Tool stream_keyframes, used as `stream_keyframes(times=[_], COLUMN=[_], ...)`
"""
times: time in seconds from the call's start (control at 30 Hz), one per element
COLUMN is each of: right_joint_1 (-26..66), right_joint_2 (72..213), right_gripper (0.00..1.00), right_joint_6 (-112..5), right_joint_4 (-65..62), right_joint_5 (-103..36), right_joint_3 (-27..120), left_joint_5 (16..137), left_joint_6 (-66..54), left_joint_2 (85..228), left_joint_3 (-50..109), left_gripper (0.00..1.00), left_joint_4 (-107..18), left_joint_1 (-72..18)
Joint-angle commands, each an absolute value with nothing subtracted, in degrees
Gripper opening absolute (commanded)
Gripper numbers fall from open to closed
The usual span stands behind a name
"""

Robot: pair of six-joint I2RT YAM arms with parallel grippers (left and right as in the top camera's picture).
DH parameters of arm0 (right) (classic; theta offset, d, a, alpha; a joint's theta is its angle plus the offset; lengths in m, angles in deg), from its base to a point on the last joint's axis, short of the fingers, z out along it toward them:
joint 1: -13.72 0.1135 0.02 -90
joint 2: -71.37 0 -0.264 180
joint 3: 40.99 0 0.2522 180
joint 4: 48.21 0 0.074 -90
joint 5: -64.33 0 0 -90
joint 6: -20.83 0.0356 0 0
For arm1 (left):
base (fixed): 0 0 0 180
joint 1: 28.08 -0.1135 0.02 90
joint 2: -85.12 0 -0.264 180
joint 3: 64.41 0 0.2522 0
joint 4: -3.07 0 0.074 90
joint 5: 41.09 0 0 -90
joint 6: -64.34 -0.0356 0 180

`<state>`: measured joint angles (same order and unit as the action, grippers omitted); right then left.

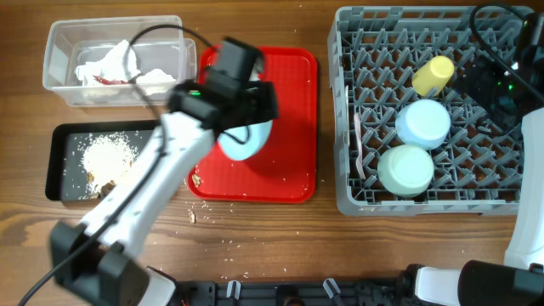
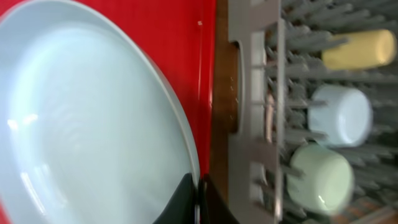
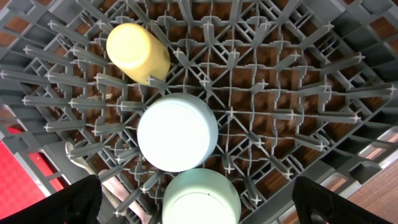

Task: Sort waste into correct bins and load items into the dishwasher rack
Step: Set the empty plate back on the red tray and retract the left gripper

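Left claw (image 2: 200, 203) grips the plate (image 2: 81, 124) by its rim; next, let it go over the red tray. Right claw (image 3: 199, 199) wide apart, empty.

- The left arm (image 1: 136, 191) slants from the counter's near-left corner onto the red tray (image 1: 293, 110), with the left gripper (image 2: 199, 202) pinching the blue plate (image 1: 246, 140).
- Yellow cup (image 1: 433, 75), blue bowl (image 1: 423, 123) and green bowl (image 1: 406, 170) crowd the rack's (image 1: 378, 42) middle.
- A bare wood strip (image 1: 326, 127) runs between red tray and rack.
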<state>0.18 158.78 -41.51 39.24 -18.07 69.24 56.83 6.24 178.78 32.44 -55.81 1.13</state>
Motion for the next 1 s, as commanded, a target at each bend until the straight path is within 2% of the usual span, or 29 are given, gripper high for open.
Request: stream_keyframes(times=[0.0, 0.17, 0.37, 0.4, 0.47, 0.5, 0.6, 0.63, 0.7, 0.83, 0.9, 0.97], right_joint_1=[0.2, 0.2, 0.2, 0.2, 0.2, 0.2, 0.5, 1.7, 6.0, 18.7, 28.3, 33.7], right_joint_2=[159.3, 159.3, 159.3, 159.3, 159.3, 159.3, 159.3, 159.3, 159.3, 160.7, 164.2, 167.5], right_gripper=[1.00, 1.00, 1.00, 1.00, 1.00, 1.00, 1.00, 1.00, 1.00, 1.00, 1.00, 1.00], right_joint_6=[-40.7, -40.7, -40.5, -40.4, -38.6, -38.6, -43.7, -50.3, -59.0, -56.7, -52.0, -51.2], right_joint_4=[39.2, 39.2, 39.1, 38.8, 38.7, 38.7, 37.9, 35.7, 33.4, 33.3, 33.3, 32.5], right_joint_5=[-17.3, -17.3, -18.1, -19.6, -30.4, -34.8, -56.0, -63.1, -67.9, -49.6, -34.1, -28.2], right_joint_3=[69.8, 69.8, 69.8, 69.8, 69.8, 69.8, 69.8, 69.8, 69.8, 69.8, 69.8, 69.8], left_joint_5=[46.2, 46.2, 46.2, 46.2, 46.2, 46.3, 46.3, 46.3, 46.3, 46.2, 46.3, 46.3], left_joint_6=[8.7, 8.7, 8.7, 8.7, 9.4, 9.9, 10.8, 10.8, 10.8, 10.8, 10.8, 10.8], left_joint_2=[185.7, 190.9, 187.1, 184.9, 179.9, 178.0, 171.9, 170.9, 170.0, 170.2, 170.2, 170.2], left_joint_3=[32.4, 32.4, 33.7, 34.3, 34.6, 34.6, 34.6, 34.5, 34.5, 34.5, 34.5, 34.5], left_gripper=[0.08, 0.12, 0.32, 0.41, 0.82, 0.97, 1.00, 1.00, 1.00, 1.00, 1.00, 1.00], left_joint_4=[-52.8, -50.9, -53.1, -54.5, -57.1, -58.3, -64.9, -67.1, -70.3, -75.6, -76.1, -76.1], left_joint_1=[5.5, 6.4, 4.1, 2.5, -2.1, -4.6, -16.2, -19.6, -24.7, -33.1, -37.6, -39.4])
